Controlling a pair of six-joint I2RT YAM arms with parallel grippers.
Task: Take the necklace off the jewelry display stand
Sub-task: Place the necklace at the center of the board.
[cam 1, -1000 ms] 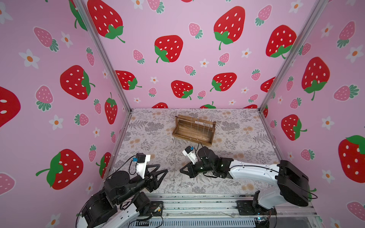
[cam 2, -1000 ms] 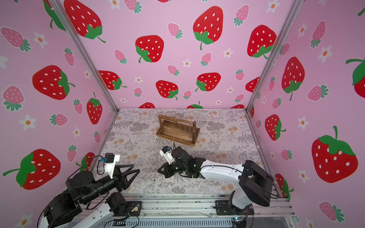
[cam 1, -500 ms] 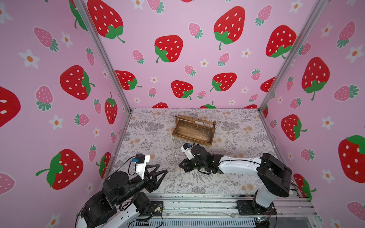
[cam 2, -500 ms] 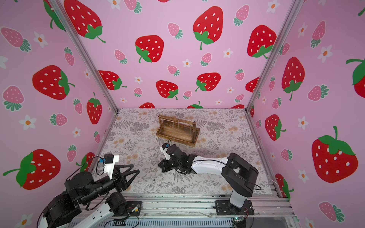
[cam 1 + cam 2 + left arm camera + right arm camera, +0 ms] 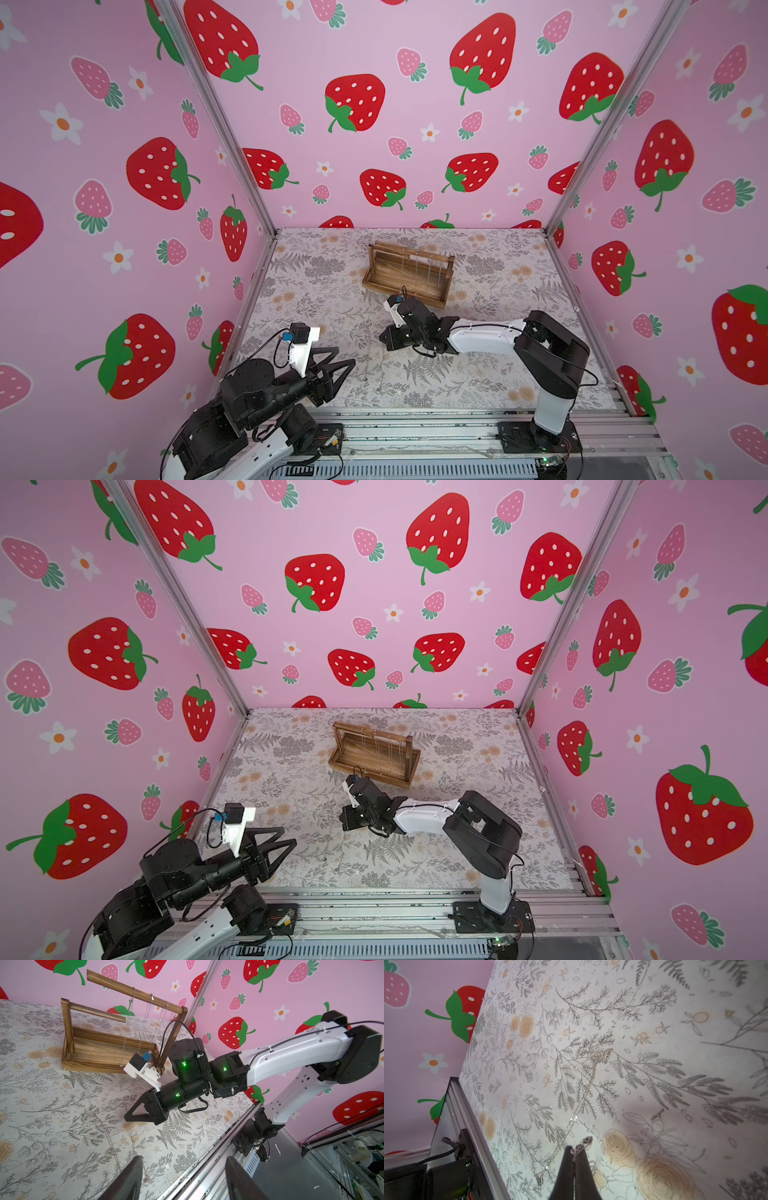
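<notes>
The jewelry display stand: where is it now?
In both top views the jewelry display stand stands on the back half of the floral table, roughly centred; the right gripper is in front of it.

Pink walls (image 5: 374, 41) carry red strawberries and white flowers. The bench (image 5: 478, 374) is pale, printed with grey ferns and beige roses. At twelve o'clock, the jewelry display stand (image 5: 405, 286) is brown wood. The necklace (image 5: 600, 1056) is silver.

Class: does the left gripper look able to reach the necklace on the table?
Probably yes: the left gripper is open and the necklace lies on the table just ahead, though the right gripper pinches it.
</notes>
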